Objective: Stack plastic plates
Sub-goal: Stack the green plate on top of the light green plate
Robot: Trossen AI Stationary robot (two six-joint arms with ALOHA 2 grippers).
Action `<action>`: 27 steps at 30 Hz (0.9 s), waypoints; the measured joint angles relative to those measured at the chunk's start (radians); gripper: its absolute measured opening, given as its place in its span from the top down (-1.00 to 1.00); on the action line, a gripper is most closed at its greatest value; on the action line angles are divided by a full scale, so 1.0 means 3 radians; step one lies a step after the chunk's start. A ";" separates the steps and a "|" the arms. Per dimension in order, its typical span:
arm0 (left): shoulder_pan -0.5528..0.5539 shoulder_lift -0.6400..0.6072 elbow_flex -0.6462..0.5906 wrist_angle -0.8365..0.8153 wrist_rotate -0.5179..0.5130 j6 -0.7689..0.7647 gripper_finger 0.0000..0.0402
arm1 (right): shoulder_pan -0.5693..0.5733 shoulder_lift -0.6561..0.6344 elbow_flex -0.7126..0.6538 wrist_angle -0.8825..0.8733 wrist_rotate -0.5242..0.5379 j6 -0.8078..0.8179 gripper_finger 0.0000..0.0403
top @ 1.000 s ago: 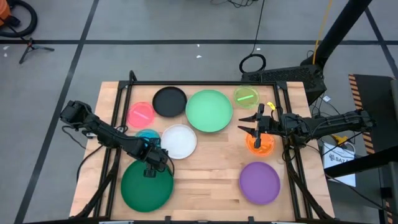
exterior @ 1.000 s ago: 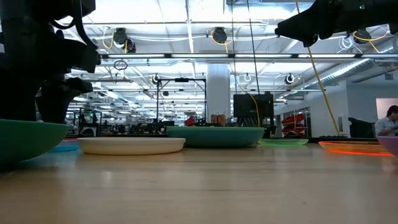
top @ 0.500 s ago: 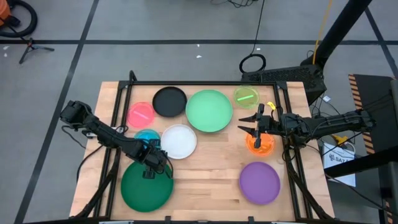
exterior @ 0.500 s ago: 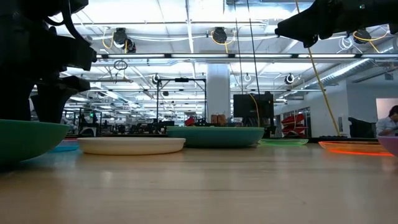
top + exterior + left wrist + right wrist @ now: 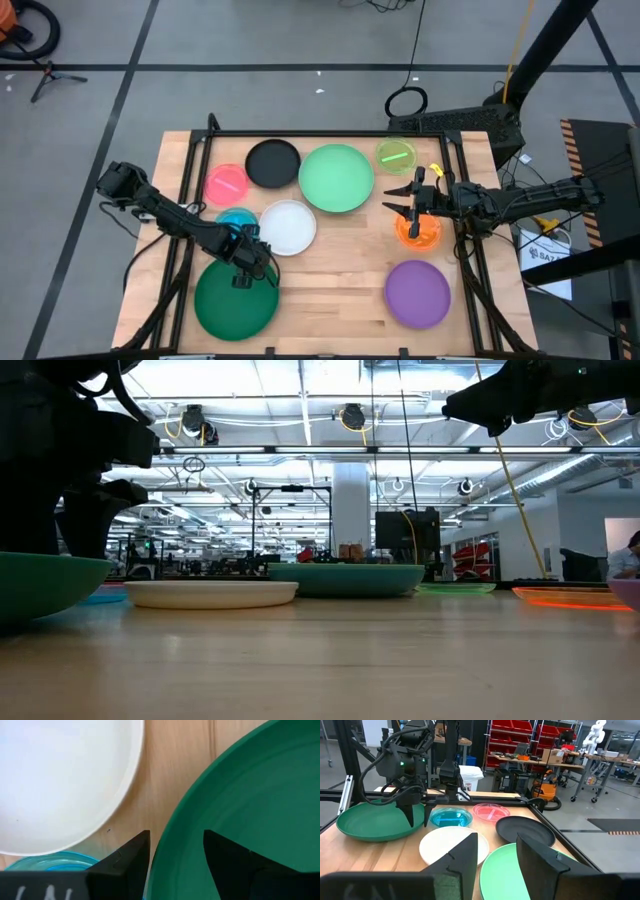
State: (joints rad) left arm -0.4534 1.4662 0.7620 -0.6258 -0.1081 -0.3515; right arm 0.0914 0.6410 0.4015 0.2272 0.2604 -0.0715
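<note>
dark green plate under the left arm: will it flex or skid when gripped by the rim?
The large dark green plastic plate looks thin-walled, so probably light and slightly flexible. The left end effector straddles its raised rim, open. Smooth plastic on bare wooden table likely skids if nudged.

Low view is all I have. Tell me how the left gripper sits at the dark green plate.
Observer: The left gripper is open, its fingers astride the dark green plate's rim, one over the plate and one outside it over the wood.
Operator: Now report the right gripper.
Observer: The right gripper is open and empty. It is raised over the orange plate and points toward the mint plate.
Operator: Name what lies nearest that green rim.
Observer: The teal plate, close to the rim.
</note>
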 joint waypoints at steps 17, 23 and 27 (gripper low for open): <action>-0.0045 0.0000 0.0000 -0.0004 -0.0004 0.0005 0.05 | -0.0001 -0.0001 0.0000 0.0000 0.0001 -0.0014 0.37; -0.0075 0.0015 0.0001 -0.0002 -0.0005 -0.0060 0.05 | -0.0001 -0.0001 0.0000 0.0000 0.0001 -0.0014 0.37; -0.0095 0.0129 0.0003 -0.0020 -0.0005 -0.0060 0.05 | 0.0000 -0.0001 0.0000 -0.0001 0.0001 -0.0015 0.37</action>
State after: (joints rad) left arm -0.4818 1.5048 0.7628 -0.6317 -0.1095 -0.3696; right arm 0.0914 0.6407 0.4015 0.2268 0.2607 -0.0760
